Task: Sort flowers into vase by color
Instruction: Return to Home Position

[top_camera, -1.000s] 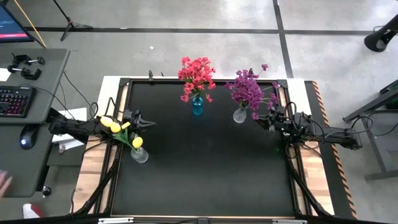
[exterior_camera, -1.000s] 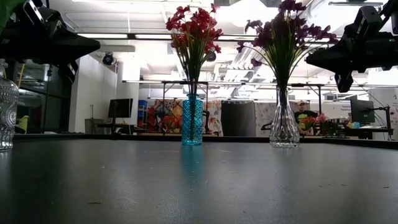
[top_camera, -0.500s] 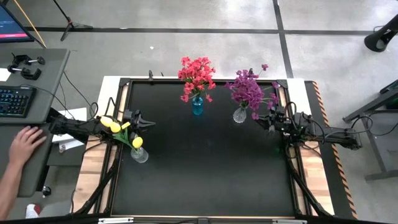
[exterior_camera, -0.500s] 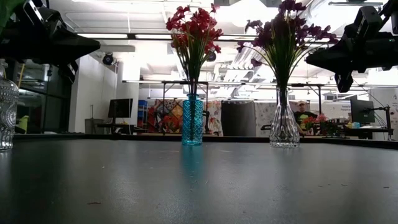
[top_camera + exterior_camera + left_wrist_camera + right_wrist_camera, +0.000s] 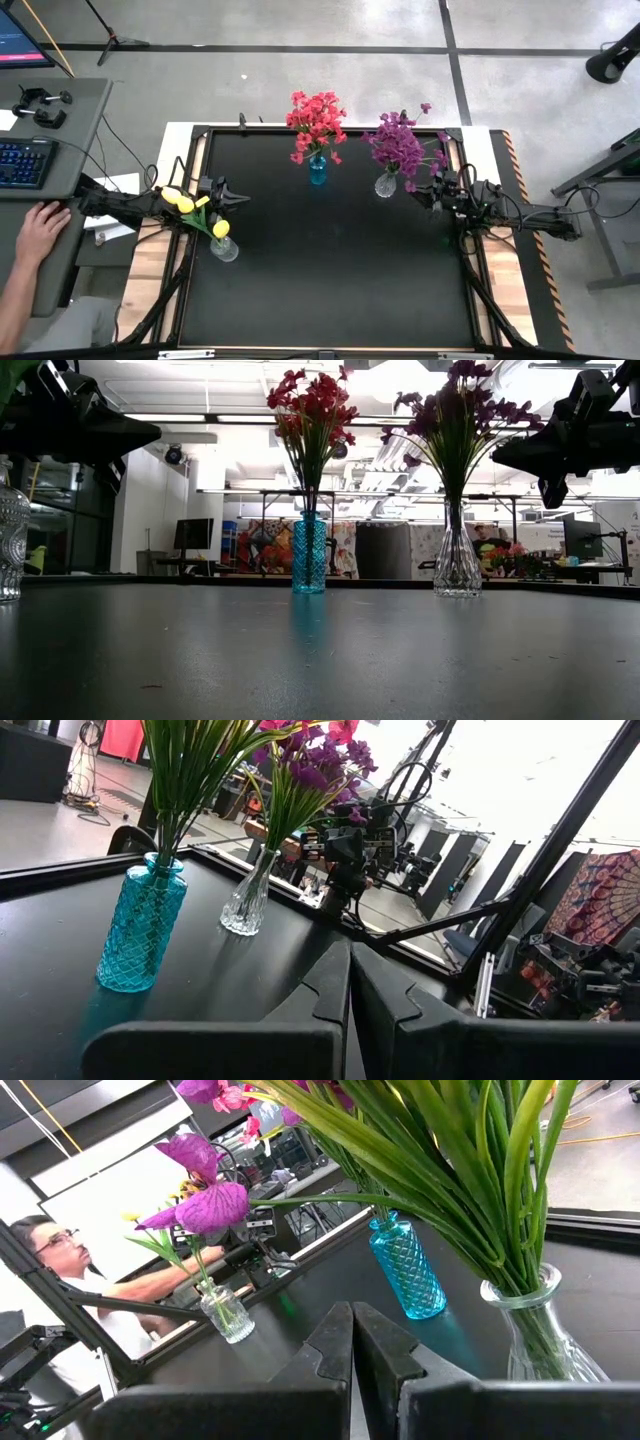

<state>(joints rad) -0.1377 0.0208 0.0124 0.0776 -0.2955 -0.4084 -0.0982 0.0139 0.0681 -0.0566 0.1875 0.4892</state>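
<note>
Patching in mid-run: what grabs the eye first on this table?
Three colour-sorted bouquets: red-pink flowers in a blue vase at the table's far middle, purple flowers in a clear vase to their right, yellow flowers in a second clear vase near the left edge. The left gripper and right gripper hang shut and empty at either side.

Likely a robotics lab: concrete floor (image 5: 300, 70), keyboard (image 5: 22, 163) on desk (image 5: 85, 130) beside table (image 5: 330, 300).

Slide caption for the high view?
Red flowers in a blue vase, purple flowers in the right clear vase, yellow flowers in the left clear vase; left gripper and right gripper shut.
</note>
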